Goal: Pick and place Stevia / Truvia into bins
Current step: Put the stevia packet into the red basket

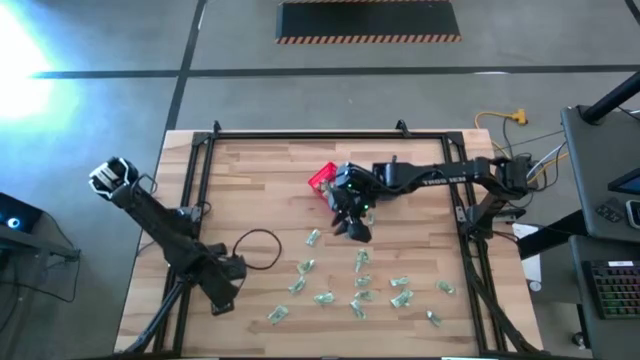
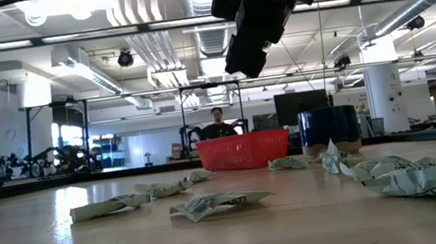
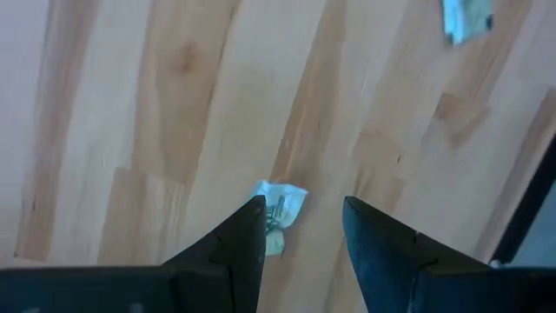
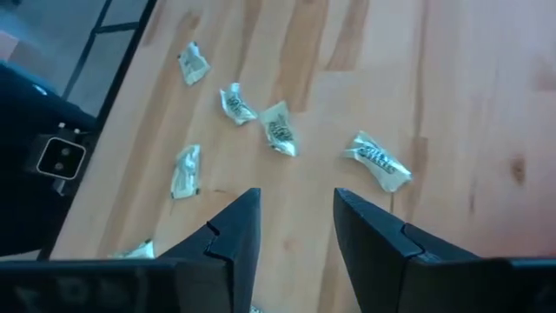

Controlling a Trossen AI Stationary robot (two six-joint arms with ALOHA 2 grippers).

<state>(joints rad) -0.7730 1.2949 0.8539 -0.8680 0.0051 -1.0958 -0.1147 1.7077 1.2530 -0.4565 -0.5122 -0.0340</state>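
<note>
The right arm [image 1: 440,178] reaches in from the bench's right edge toward its middle, wrist bent down, and its gripper [image 4: 295,228] hangs clear above the bench with jaws parted and empty. The left arm [image 1: 165,232] lies folded along the left side (elbow raised outboard), its gripper [image 3: 304,228] low, jaws apart, holding nothing.

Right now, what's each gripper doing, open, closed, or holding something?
Left gripper: open, empty, above a sachet.
Right gripper: open, empty, hovering over the table.
</note>
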